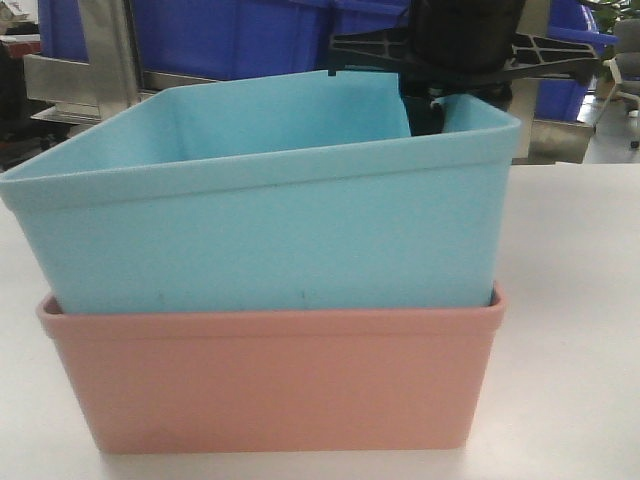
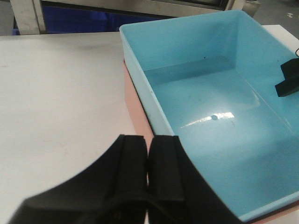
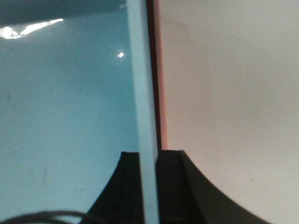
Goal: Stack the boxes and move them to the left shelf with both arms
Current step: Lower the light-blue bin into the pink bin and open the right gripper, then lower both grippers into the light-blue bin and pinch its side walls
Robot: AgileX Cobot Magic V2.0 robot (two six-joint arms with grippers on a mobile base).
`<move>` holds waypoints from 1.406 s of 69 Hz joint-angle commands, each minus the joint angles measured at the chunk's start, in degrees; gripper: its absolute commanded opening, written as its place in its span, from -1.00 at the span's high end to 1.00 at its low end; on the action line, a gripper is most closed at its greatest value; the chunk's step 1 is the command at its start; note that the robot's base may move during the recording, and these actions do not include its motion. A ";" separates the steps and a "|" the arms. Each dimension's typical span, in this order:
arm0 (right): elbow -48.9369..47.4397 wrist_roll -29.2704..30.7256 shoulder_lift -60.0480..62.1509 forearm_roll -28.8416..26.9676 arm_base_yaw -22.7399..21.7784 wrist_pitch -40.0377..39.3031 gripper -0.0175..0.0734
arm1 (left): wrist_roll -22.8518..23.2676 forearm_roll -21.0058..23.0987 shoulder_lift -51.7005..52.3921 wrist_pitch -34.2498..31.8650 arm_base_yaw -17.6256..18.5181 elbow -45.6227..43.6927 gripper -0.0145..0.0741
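Note:
A light sky blue box (image 1: 270,220) sits tilted inside a salmon pink box (image 1: 270,380) on the white table. In the right wrist view my right gripper (image 3: 148,156) is shut on the blue box's thin wall (image 3: 145,93), with the pink rim (image 3: 162,93) just outside it. From the front, this gripper (image 1: 430,100) hangs over the boxes' far right corner. My left gripper (image 2: 148,140) is shut on nothing, held up in the air short of the boxes. The left shelf is out of view.
The white tabletop (image 2: 60,93) spreads to the left of the boxes and also to their right (image 3: 233,93). Behind the table stand dark blue storage bins (image 1: 250,35) in a steel rack frame (image 1: 105,50). An office chair (image 1: 628,60) is at the far right.

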State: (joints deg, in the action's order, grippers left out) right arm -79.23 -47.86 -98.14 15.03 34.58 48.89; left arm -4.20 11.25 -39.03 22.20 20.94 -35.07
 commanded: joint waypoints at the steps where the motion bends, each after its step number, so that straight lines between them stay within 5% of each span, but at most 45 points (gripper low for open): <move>1: -1.82 0.06 3.16 1.44 0.03 -2.36 0.32 | 0.05 0.82 0.27 -4.54 0.45 -1.66 0.71; 8: -1.82 0.06 3.16 1.44 0.03 -0.05 0.19 | 0.05 0.97 0.27 -4.54 0.45 -1.66 0.71; 23: -3.65 0.14 3.29 1.39 0.03 4.91 -0.64 | 0.05 1.44 0.27 -4.27 0.45 -1.93 0.67; 28: -5.03 2.11 3.35 1.27 0.03 6.90 -0.75 | 0.05 1.73 0.27 -3.41 0.45 -2.91 0.58; 46: -9.59 12.77 3.35 -2.18 0.03 12.59 -0.76 | 0.05 3.67 -7.03 6.00 0.45 -12.51 -0.32; 53: -9.59 14.05 3.19 -3.89 -0.70 12.95 -0.76 | 0.05 6.33 -13.10 9.85 0.45 -16.95 -0.53; 74: -9.45 19.68 0.74 -10.30 -4.99 10.74 -0.76 | 0.05 8.15 -30.64 13.67 0.45 -25.93 -0.56; 97: -9.34 23.39 -7.63 -10.54 -4.99 5.56 -0.76 | 0.05 12.21 -45.53 10.77 0.45 -27.37 -0.54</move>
State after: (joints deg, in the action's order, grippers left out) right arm -86.96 -26.40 -106.65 4.10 29.92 57.35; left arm -4.20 21.27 -84.26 36.36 20.94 -60.23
